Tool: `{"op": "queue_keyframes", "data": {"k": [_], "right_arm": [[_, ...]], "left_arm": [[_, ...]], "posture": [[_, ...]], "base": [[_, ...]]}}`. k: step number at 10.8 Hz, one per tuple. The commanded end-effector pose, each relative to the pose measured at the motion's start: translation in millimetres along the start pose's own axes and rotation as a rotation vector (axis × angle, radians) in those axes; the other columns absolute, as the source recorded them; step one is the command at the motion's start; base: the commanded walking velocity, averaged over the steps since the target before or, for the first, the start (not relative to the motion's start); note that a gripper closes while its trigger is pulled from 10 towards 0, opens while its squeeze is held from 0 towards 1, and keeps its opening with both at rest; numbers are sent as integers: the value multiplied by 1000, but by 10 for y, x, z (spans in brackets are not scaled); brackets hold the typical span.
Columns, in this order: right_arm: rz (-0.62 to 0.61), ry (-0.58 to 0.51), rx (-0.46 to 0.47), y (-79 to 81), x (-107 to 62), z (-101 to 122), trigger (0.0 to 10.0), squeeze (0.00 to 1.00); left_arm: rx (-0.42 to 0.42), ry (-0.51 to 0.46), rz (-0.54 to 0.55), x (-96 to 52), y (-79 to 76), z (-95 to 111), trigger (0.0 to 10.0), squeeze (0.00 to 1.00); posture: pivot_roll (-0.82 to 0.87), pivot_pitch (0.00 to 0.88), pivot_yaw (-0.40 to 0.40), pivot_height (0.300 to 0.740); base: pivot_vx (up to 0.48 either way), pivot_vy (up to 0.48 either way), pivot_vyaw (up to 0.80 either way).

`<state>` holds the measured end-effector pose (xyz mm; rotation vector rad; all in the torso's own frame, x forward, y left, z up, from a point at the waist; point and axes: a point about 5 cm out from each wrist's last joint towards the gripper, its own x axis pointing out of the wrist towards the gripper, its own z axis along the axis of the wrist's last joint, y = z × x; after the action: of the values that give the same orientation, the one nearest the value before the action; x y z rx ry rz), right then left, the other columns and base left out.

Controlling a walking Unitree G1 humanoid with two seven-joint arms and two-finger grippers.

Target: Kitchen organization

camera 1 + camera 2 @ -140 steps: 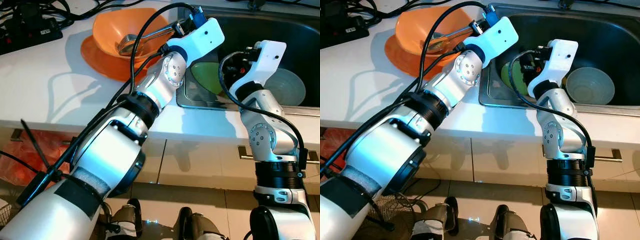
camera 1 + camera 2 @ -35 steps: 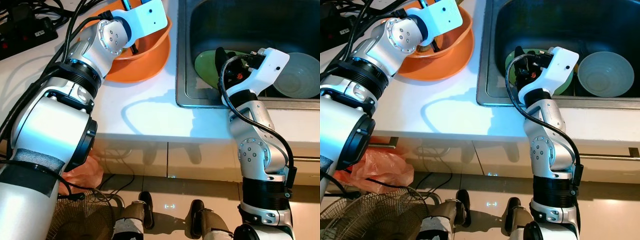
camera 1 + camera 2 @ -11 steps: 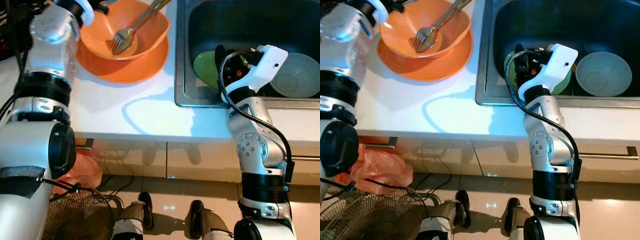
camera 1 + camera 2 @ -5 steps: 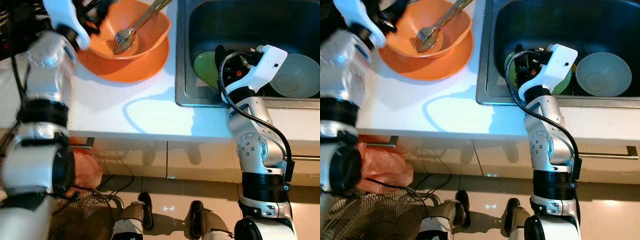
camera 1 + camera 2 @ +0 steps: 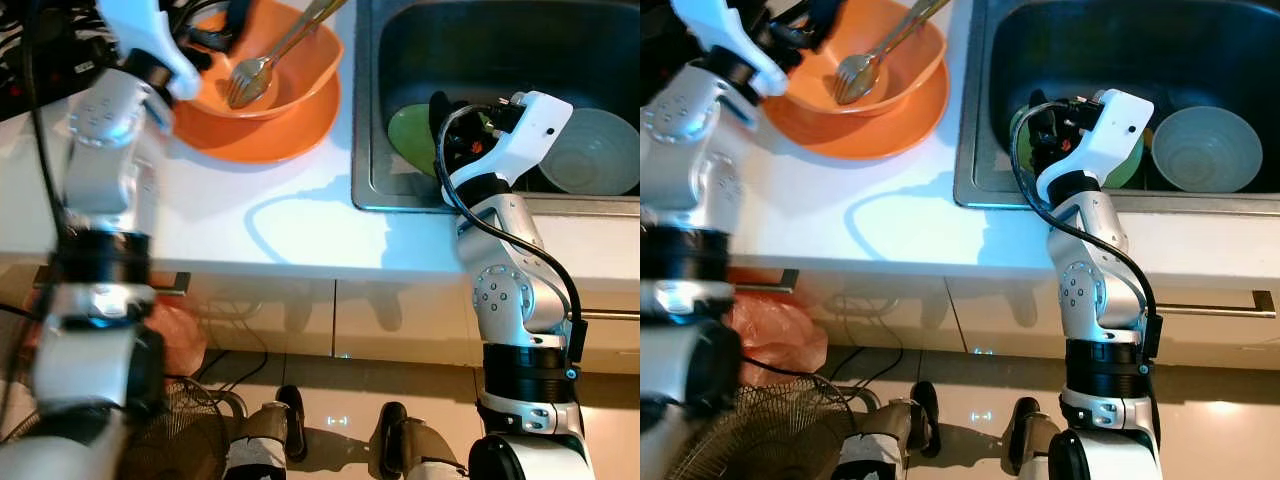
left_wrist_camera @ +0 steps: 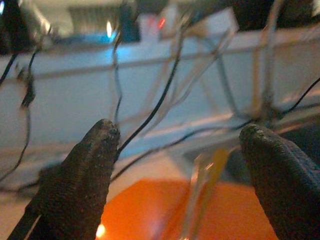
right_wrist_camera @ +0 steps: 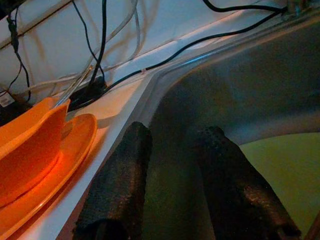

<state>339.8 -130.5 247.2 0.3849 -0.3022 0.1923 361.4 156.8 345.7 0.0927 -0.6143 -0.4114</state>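
Left claw (image 6: pixel 177 150) wide open, empty, above orange plastic bowl (image 5: pixel 285 70) with metal fork (image 5: pixel 250 80) on white surface (image 5: pixel 270 215); right claw (image 7: pixel 172 175) narrowly parted, empty, over round green plate (image 5: pixel 410 135) in steel sink (image 5: pixel 400 205).

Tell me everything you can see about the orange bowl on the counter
The orange bowl is squarish, deep and glossy, plastic by its look. It stands upright on a matching orange plate on the white counter, just left of the steel sink. A metal fork lies inside, tines down on the bottom, handle leaning out over the rim toward the sink. A spoon lies beside the fork. The left gripper, fingers open, is at the bowl's far left rim; contact cannot be told.
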Motion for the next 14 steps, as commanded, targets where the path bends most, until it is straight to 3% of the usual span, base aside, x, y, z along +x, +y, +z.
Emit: {"op": "queue_keyframes", "data": {"k": [1, 4, 7, 9, 10, 12, 14], "right_arm": [[-1, 49, 14, -7, -14, -115, 10000, 0], [10, 44, 13, -8, 12, -101, 10000, 0], [20, 41, 8, -2, 20, -98, 10000, 0], [23, 40, 9, -1, 27, -97, 10000, 0], [26, 35, 11, 4, 35, -93, 10000, 0], [29, 32, 14, 8, 42, -93, 10000, 0], [30, 31, 15, 12, 38, -96, 10000, 0]], "left_arm": [[0, -31, -21, -15, -120, 68, 10000, 1000], [-61, -71, -15, -59, -345, 145, 10000, 1000], [-63, 23, -44, -207, -669, -121, 10000, 1000], [-52, 38, -65, -220, -781, -170, 10000, 1000], [-52, 33, -114, -210, -978, -178, 10000, 1000], [-51, 40, -173, -213, -1184, -209, 10000, 1000], [-67, 59, -182, -251, -1276, -289, 10000, 1000]], "posture": [[59, 234, 71, 740], [63, 226, 62, 740], [59, 234, 52, 740], [59, 231, 49, 740], [59, 231, 47, 740], [64, 233, 46, 740], [61, 234, 45, 740]], "base": [[0, 0, 0], [0, 0, 0], [0, 0, 0], [0, 0, 0], [0, 0, 0], [0, 0, 0], [0, 0, 0]]}}
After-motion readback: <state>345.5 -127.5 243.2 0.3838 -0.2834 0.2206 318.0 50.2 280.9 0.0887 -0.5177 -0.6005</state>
